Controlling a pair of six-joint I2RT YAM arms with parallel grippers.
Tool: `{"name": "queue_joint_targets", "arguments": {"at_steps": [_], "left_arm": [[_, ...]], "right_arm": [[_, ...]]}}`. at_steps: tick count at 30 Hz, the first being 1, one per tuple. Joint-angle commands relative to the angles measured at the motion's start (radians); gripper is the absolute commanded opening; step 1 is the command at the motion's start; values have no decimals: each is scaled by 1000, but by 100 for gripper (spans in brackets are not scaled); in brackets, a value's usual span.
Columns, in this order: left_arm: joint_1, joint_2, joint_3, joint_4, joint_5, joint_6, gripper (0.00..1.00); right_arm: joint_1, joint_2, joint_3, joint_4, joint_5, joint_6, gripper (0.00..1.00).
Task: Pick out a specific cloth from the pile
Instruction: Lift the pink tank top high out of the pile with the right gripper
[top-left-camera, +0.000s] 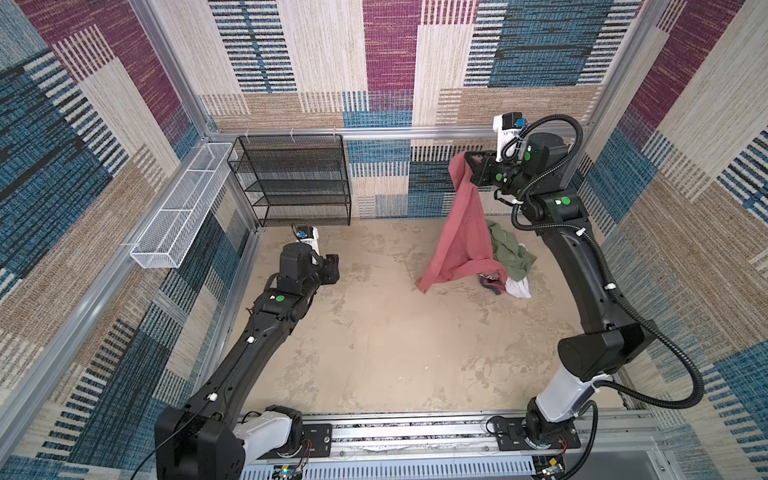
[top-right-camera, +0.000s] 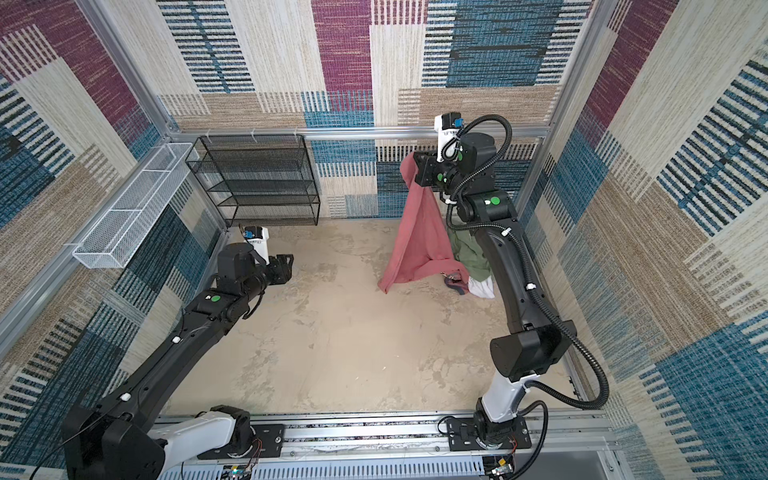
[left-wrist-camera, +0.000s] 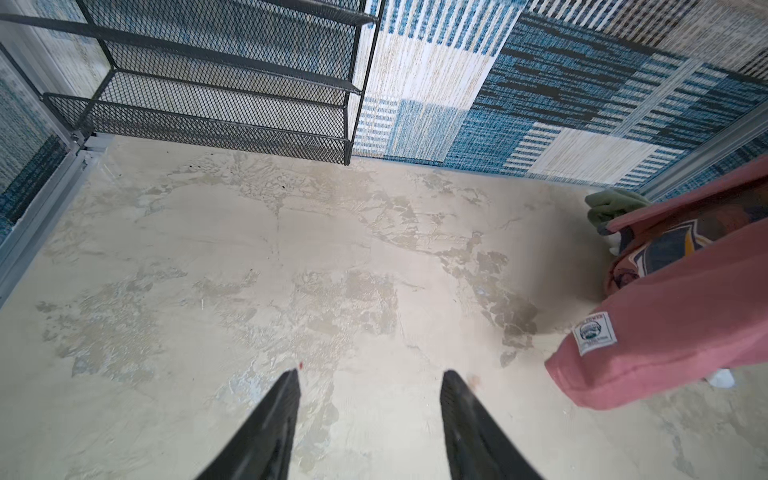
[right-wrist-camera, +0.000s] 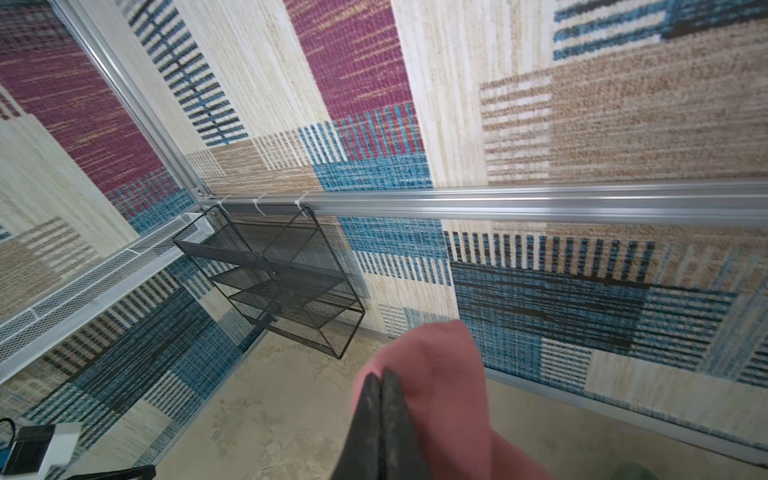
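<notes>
The dusty-red cloth (top-left-camera: 463, 232) (top-right-camera: 419, 232) hangs from my right gripper (top-left-camera: 464, 161) (top-right-camera: 417, 163), raised high near the back wall. The jaws are shut on its top fold, seen close in the right wrist view (right-wrist-camera: 381, 376) with cloth (right-wrist-camera: 440, 374) draped beside them. Its lower end still trails on the floor by the pile (top-left-camera: 513, 262) (top-right-camera: 473, 262) of olive-green and white garments. My left gripper (top-left-camera: 336, 269) (top-right-camera: 286, 266) (left-wrist-camera: 370, 380) hovers open and empty over bare floor at the left, far from the cloth (left-wrist-camera: 673, 316), whose white label shows.
A black mesh shelf rack (top-left-camera: 293, 178) (top-right-camera: 255, 183) stands against the back wall at the left. A white wire basket (top-left-camera: 183, 208) (top-right-camera: 133, 208) is fixed to the left wall. An aluminium rail (right-wrist-camera: 540, 203) runs along the back wall.
</notes>
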Motion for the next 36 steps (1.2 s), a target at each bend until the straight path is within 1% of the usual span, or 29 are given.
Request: {"name": "queue_joint_targets", "arguments": {"at_steps": [1,5,7,9,15,19,26,32,36], "left_arm": [[-2,-24,10,-50,6,-17,58],[-2,-34,15,-65,4,-11,58],[-2,-35,21,-74,6,-7,58],[-2,-35,26,-81,6,-5,57],[-2,-40,30,-88,11,-6,57],[-2,-40,35,-95,9,-4,57],[-2,-33,40,-97,21,-9,57],[-2,-25,48,-104,26,-12,57],[-2,-25,50,-110,24,-9,57]], "right_arm": [[1,17,72,20,-54,3,0],[1,75,234,-55,13,-32,0],[0,97,299,-85,19,-42,0],[1,104,324,-90,21,-41,0],[-1,66,329,-86,82,-66,0],[-23,45,330,-98,120,-73,0],[-102,18,326,-117,110,-59,0],[-129,3,343,-114,119,-63,0],[-135,7,380,-116,103,-64,0]]}}
